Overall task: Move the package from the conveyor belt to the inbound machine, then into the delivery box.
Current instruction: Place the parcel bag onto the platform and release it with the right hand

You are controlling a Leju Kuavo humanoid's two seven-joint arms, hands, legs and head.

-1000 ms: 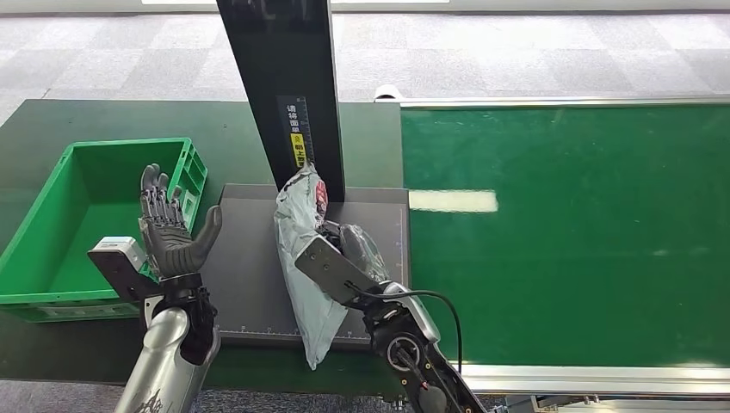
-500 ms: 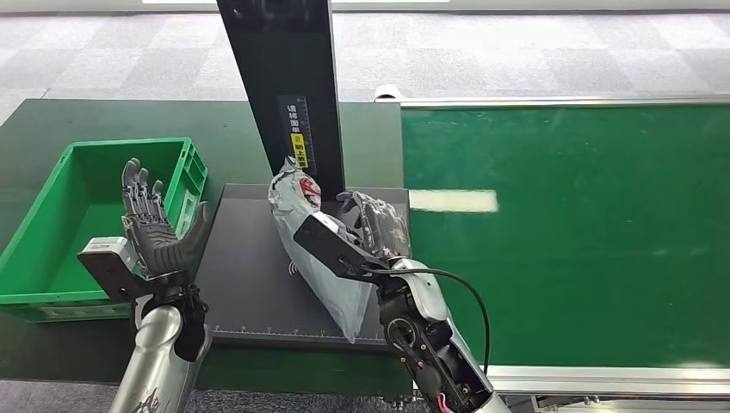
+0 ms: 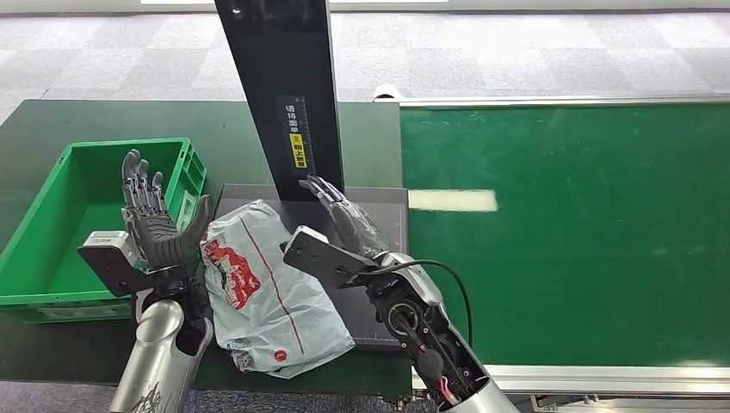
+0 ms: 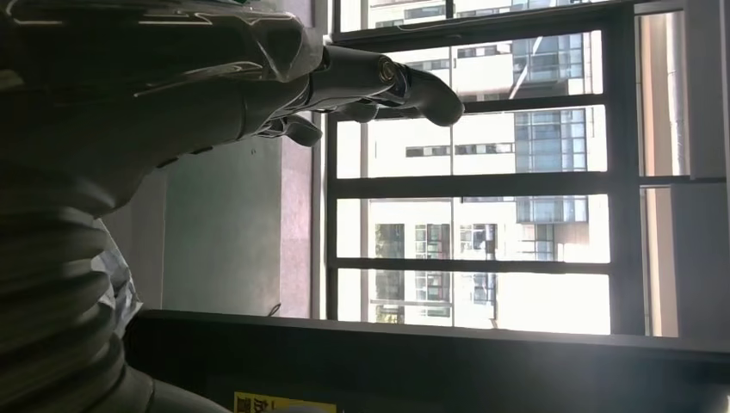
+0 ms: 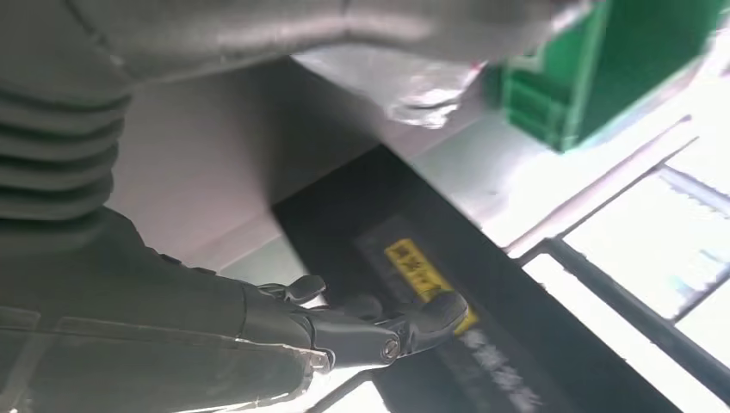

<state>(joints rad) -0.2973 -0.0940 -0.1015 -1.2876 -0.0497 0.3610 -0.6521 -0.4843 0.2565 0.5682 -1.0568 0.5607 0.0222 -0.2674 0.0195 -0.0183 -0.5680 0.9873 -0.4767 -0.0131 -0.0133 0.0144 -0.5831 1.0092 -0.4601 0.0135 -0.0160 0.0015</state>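
Released within the last half second: package [image 3: 262, 288] now flat, printed side up, in the lower left-centre of the head view, where a moment ago upright in the grasp of right hand [image 3: 340, 219]. Lying partly on the dark plate of the inbound machine [image 3: 379, 215] and partly over its left and near edges, lower end out past the plate toward the table front. Resting against left hand [image 3: 155, 228], or very close beside it; true contact hard to tell.

Right hand now with fingers straight and apart, holding nothing, raised over the plate near the foot of the black post [image 3: 284, 95] at the upper centre. Same spread fingers seen in the right wrist view, with the yellow label [image 5: 417, 268] of the post behind. Left hand also spread, palm turned toward the package, upright between package and delivery box [image 3: 52, 284] at the left edge; shifted only a little since one second ago, nothing held.

Meaning for the task, as a judgement: machine stage probably reached, though with the package only half on the plate. Last stage not yet done: box without the package. Conveyor belt [image 3: 585, 232] on the right half of the frame.
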